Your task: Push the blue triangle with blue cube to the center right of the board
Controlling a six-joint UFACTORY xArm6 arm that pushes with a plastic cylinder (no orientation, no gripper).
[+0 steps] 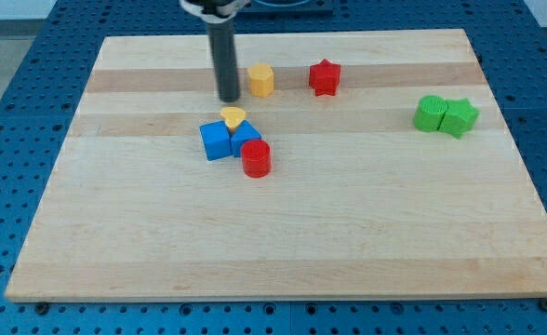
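Observation:
The blue cube sits left of the board's middle. The blue triangle touches its right side. A yellow heart-shaped block rests against their top edges. A red cylinder touches the triangle's lower right. My tip is just above the yellow heart, a short way above the blue pair and apart from them.
A yellow hexagonal block lies right of my rod near the view's top. A red star is further right. Two green blocks touch each other at the right side. The wooden board ends at blue perforated table.

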